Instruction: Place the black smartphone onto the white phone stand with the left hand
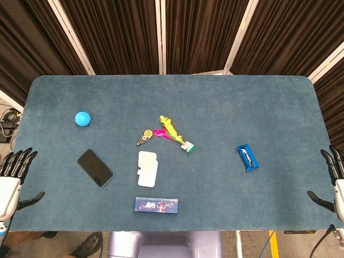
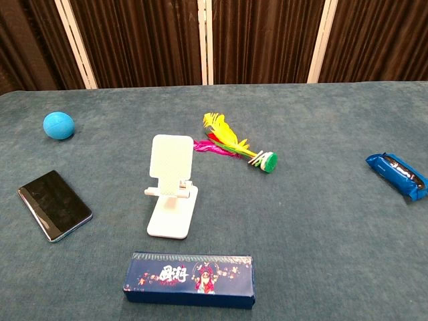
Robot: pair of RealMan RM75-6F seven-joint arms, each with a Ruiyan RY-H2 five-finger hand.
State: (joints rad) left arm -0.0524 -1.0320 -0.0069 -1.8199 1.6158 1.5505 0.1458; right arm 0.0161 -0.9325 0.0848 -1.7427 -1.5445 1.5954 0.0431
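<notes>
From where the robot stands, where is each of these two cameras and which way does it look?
Head view: high up, looking steeply down on the blue table; the left hand and right hand show at the side edges, open.
Chest view: lower, looking forward across the table toward the curtains; no part of the robot shows.
Both show the black smartphone lying flat, the white phone stand, blue ball and dark blue box.
</notes>
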